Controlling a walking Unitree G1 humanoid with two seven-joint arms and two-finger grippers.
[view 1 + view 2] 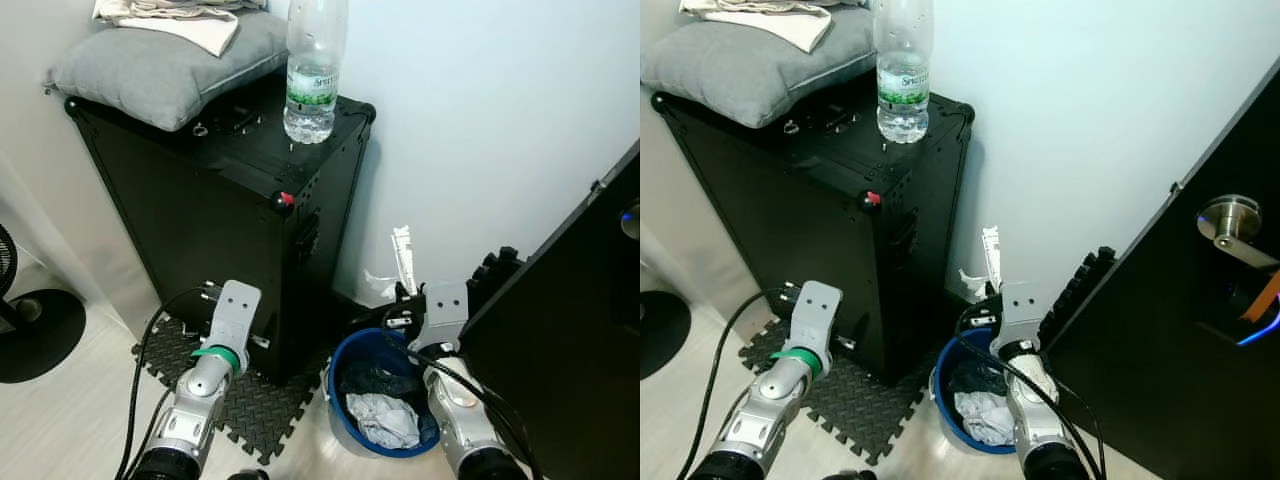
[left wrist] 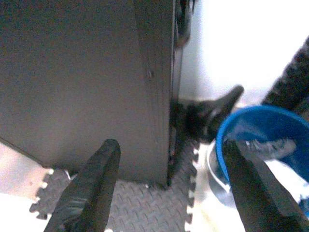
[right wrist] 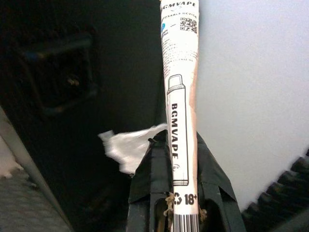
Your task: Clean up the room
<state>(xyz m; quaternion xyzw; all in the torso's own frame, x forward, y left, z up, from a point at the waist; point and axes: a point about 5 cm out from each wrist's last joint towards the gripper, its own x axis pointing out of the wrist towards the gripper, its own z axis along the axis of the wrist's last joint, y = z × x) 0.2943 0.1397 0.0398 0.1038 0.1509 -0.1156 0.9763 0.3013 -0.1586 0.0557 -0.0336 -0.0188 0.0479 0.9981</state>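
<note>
My right gripper [image 1: 405, 292] is shut on a long white vape package [image 3: 179, 96], held upright over the far rim of the blue bin [image 1: 345, 362]; its printed side reads BGMVAPE. The package's top [image 1: 402, 252] sticks up in front of the white wall. Crumpled white paper [image 1: 388, 418] and dark cloth lie inside the bin. My left gripper [image 2: 169, 186] is open, low by the black case [image 1: 215, 215], with the bin [image 2: 260, 130] off to its side. A clear water bottle [image 1: 314, 70] stands on the case.
A grey cushion [image 1: 165, 65] with folded cloth lies on the case. Black foam mats [image 1: 245, 395] cover the floor under it. A black door [image 1: 1180, 330] with a metal handle [image 1: 1228, 220] stands close on the right. A fan base [image 1: 35, 335] sits at far left.
</note>
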